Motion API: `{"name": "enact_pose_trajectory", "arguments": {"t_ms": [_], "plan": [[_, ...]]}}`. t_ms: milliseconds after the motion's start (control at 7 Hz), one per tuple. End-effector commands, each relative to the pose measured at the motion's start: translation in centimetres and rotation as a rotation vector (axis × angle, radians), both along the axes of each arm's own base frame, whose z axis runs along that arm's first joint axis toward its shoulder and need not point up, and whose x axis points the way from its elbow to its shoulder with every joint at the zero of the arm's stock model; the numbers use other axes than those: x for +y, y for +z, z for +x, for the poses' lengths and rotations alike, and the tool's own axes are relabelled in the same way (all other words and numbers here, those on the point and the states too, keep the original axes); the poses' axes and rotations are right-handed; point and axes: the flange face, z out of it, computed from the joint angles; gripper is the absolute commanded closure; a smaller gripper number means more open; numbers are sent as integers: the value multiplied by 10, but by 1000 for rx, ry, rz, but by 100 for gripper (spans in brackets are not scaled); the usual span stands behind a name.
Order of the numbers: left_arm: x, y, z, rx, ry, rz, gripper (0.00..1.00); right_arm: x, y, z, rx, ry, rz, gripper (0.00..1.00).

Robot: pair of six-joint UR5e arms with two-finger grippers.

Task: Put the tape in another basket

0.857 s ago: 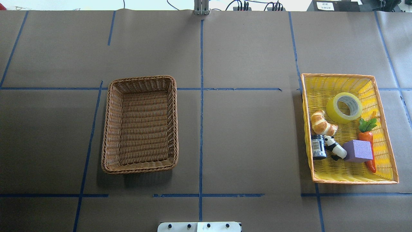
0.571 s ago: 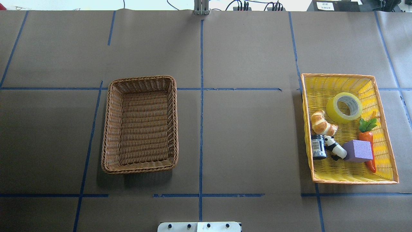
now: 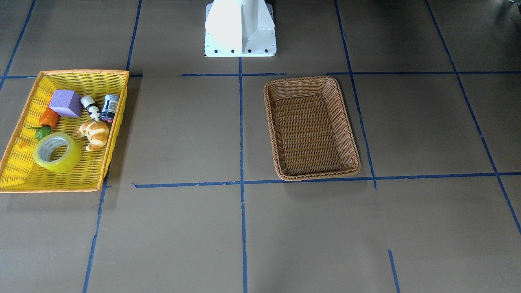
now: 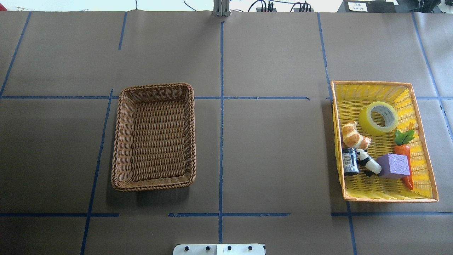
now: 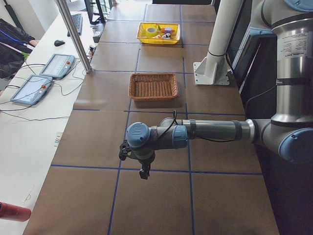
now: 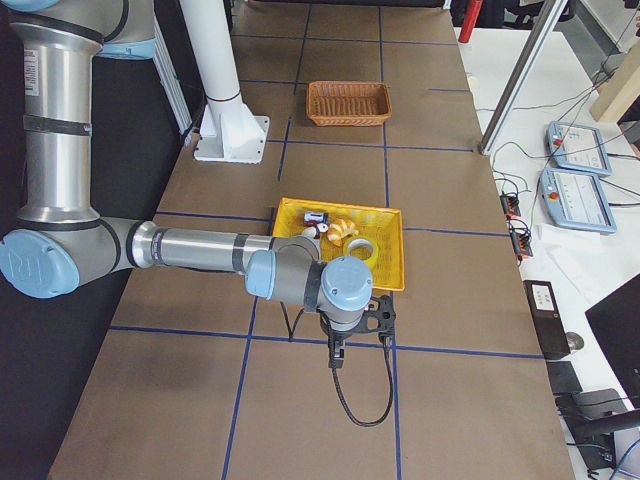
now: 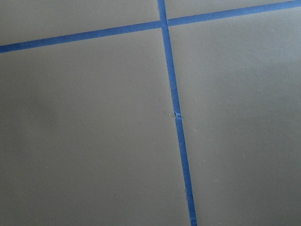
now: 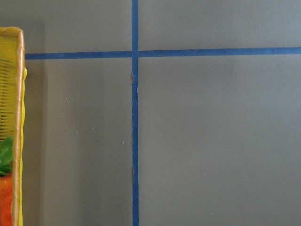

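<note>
The tape is a yellow translucent roll lying tilted in the far part of the bright yellow basket; it also shows in the front view. The brown wicker basket sits empty on the table's left half, also seen in the front view. My left gripper hangs over bare table well short of the wicker basket. My right gripper hangs just outside the yellow basket's right side. Both show only in the side views, and they are open.
The yellow basket also holds a croissant, a panda figure, a small can, a purple cube and a carrot. The white robot base stands at the table's near edge. The basket's orange rim shows in the right wrist view.
</note>
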Motion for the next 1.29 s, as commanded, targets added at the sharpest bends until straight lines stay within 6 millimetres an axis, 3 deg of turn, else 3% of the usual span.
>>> {"name": "enact_pose_trajectory", "arguments": {"t_ms": [0,143,286,429,571,857,1143], "plan": [[-4,-23,0,-3,-25,20,0,-15,-20,-1,2,-2,41,0],[-5,-26,0,-1,-26,24,0,-24,-44,-26,12,-24,52,0],[-5,-32,0,-1,-26,37,0,-61,-91,-57,12,16,34,0],[-6,-34,0,-1,-27,42,0,-85,-132,-78,-4,52,28,0],[-6,-36,1,-1,-28,41,0,-99,-157,-104,-14,50,26,0],[-8,-41,2,-1,-38,39,0,-98,-169,-174,-28,-24,34,0],[-11,-65,11,-1,-81,23,0,-102,-152,-224,-90,88,19,0]]}}
